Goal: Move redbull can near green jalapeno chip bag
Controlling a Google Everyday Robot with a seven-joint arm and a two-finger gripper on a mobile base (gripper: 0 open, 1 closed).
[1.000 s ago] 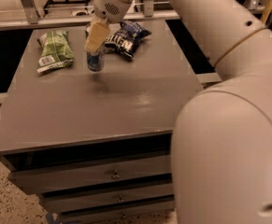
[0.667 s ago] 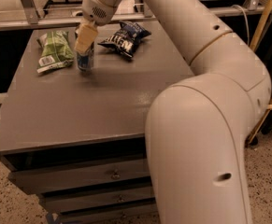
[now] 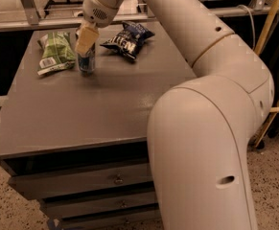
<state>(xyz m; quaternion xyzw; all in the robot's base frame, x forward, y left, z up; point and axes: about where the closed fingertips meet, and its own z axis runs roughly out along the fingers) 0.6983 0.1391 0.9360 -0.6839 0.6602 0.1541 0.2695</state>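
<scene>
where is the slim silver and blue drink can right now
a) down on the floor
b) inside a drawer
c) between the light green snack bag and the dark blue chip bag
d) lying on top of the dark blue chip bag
c: the slim silver and blue drink can is upright, right of the light green snack bag and left of the dark blue chip bag, with the end effector opening over its top.

1. I saw the redbull can (image 3: pixel 87 63), slim and silver-blue, upright just beside the bag at its 3 o'clock.
2. The green jalapeno chip bag (image 3: pixel 56 51) lay flat, white label toward 6 o'clock.
3. The gripper (image 3: pixel 87 38) sat over the can's top.
</scene>
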